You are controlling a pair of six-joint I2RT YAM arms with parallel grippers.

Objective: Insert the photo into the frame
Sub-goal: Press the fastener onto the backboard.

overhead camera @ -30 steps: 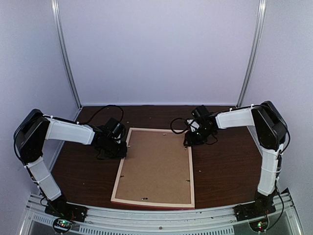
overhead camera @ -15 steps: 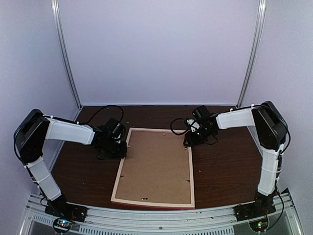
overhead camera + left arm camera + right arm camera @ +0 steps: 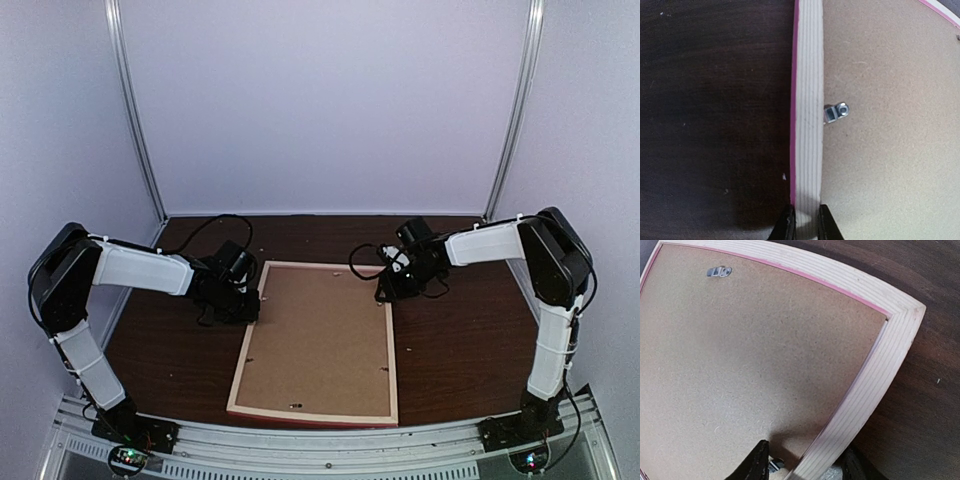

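Note:
The frame (image 3: pixel 313 411) lies face down on the dark table, its brown backing board (image 3: pixel 320 335) facing up. My left gripper (image 3: pixel 252 312) is shut on the frame's left rail (image 3: pixel 807 100), one finger on each side of it (image 3: pixel 806 222). At the far right corner, my right gripper (image 3: pixel 385 290) stands open astride the right rail (image 3: pixel 875 380). One of its fingers is over the backing and the other over the table (image 3: pixel 804 455), neither pressing on the wood. The photo is out of view.
Small metal turn clips sit on the backing beside the rails (image 3: pixel 836 112) (image 3: pixel 719 271). Pale walls close in the table at the back and sides. Black cables loop behind both wrists (image 3: pixel 365 262).
The right wrist has shifted slightly to the right at the frame's far corner and its jaws stand a little wider. The left gripper and the frame have not moved.

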